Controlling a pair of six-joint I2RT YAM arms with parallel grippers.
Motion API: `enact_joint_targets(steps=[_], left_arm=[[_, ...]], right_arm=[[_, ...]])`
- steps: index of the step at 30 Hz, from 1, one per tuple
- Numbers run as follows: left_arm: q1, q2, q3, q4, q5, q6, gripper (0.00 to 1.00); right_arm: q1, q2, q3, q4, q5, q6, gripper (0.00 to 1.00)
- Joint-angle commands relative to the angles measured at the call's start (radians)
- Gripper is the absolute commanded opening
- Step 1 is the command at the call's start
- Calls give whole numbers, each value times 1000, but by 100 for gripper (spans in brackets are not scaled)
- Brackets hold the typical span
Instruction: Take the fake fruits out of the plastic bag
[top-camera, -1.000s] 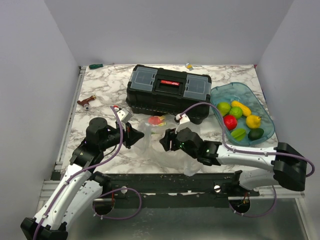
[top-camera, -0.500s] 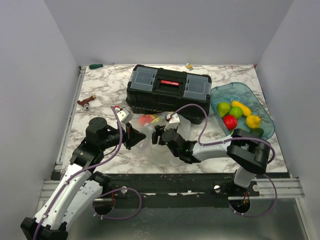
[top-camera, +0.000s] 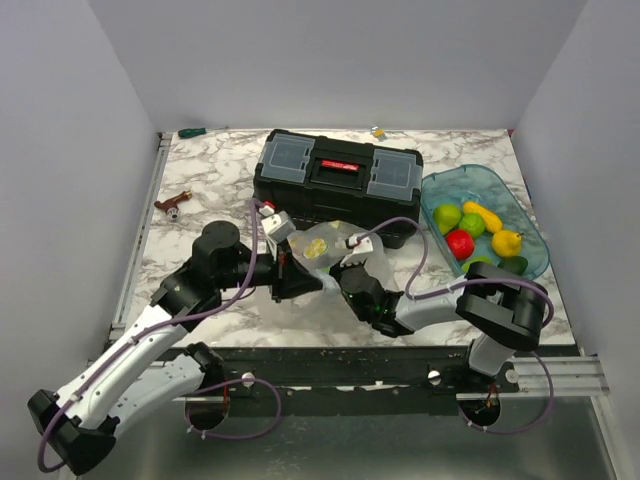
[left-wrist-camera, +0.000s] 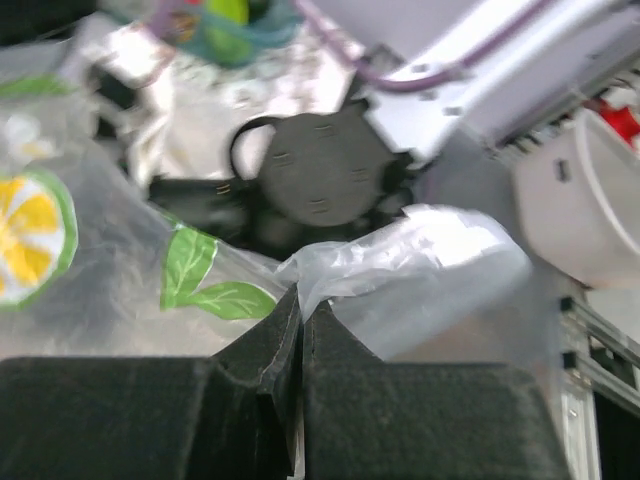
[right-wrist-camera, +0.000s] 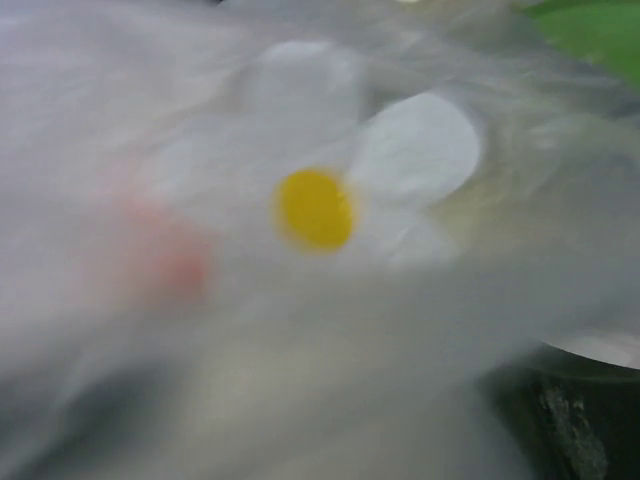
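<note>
left gripper (left-wrist-camera: 300, 316) pinches plastic bag (left-wrist-camera: 425, 255) | right gripper (top-camera: 340, 264) at bag's 5 o'clock, jaws unreadable | fruits (top-camera: 462, 243) lie in tray (top-camera: 445, 185), 3 o'clock

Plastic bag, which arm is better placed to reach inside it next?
Right, probably. The left claw is pinched shut on the plastic bag, so it is busy holding it. The right claw sits right at the bag, with film filling its wrist view.
</note>
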Motion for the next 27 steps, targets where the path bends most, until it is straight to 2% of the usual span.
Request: enact_joint_targets(steps=[1, 6, 10, 14, 17, 20, 27], left_arm=[[-147, -29, 79, 28, 16, -48, 0], [-154, -60, 53, -235, -394, 52, 0], [-154, -103, 18, -336, -558, 104, 0], [-154, -183, -35, -298, -607, 61, 0], [-154, -224, -66, -268, -652, 46, 0], [-154, -238, -65, -261, -698, 60, 0], [-154, -236, -82, -223, -665, 132, 0]], right_arm=[[5, -46, -55, 92, 7, -3, 88], [5, -17, -72, 166, -188, -69, 96], [5, -5, -89, 192, -334, -113, 99], [4, -30, -119, 204, -396, -146, 100], [5, -14, -60, 106, -446, -195, 100], [5, 26, -38, 102, -477, -207, 100], [6, 80, 10, 117, -602, -207, 100]])
